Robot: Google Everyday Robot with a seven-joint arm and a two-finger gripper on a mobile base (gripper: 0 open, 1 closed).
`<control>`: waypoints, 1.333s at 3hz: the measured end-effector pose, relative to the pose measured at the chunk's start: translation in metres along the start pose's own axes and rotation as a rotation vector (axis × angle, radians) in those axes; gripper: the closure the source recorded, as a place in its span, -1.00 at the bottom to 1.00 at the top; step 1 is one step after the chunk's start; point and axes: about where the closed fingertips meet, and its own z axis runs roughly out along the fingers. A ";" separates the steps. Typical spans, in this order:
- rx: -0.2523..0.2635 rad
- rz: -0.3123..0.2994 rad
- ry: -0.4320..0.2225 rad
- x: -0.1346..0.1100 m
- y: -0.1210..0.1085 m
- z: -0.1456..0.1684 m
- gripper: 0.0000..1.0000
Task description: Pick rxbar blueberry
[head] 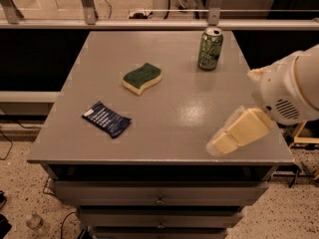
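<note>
Rxbar (106, 119) flat on table (174, 108), front-left, untouched | gripper (225, 139) over front-right edge, well apart from bar, grip state: can't tell | sponge (142, 77) mid | can (210, 49) back-right
</note>
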 end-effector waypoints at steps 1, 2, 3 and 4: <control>0.003 0.057 -0.143 -0.008 0.020 0.026 -1.00; 0.034 0.062 -0.265 -0.015 0.029 0.052 -1.00; 0.120 0.067 -0.396 -0.037 0.025 0.064 -1.00; 0.167 0.048 -0.455 -0.059 0.023 0.061 -1.00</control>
